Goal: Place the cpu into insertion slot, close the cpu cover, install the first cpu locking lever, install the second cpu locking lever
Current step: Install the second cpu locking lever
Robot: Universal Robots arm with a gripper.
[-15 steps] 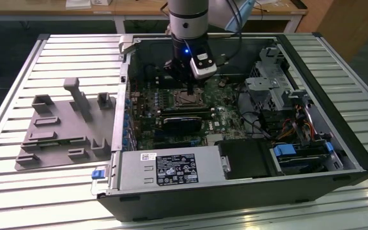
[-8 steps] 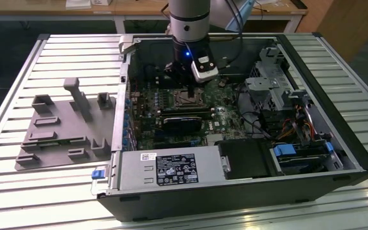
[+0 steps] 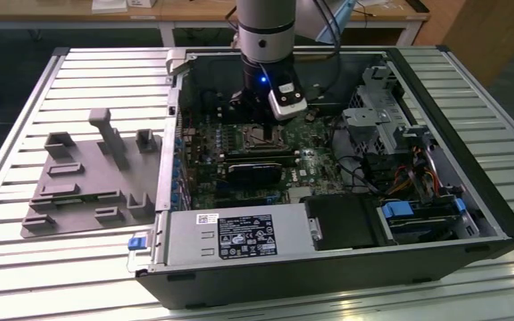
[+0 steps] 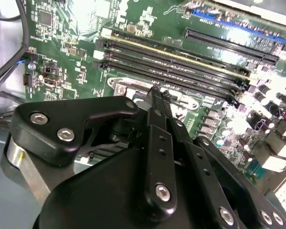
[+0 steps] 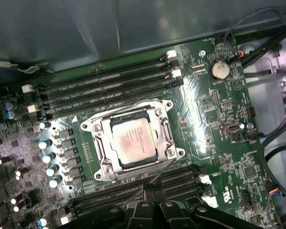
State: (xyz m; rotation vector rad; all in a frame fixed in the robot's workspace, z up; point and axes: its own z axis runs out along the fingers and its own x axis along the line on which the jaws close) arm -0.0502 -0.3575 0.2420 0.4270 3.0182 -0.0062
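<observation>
text scan | grey metal power supply box (image 3: 230, 234): white and black printed labels, nothing I can read | green motherboard (image 5: 214, 124): white silkscreen marks, illegible | no readable signs

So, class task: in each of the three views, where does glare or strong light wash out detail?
First wrist view: glare streaks the green board beside the cpu cover. Second wrist view: bright patches bleach the board's far edge. Exterior view: light shines off the slatted table.
</observation>
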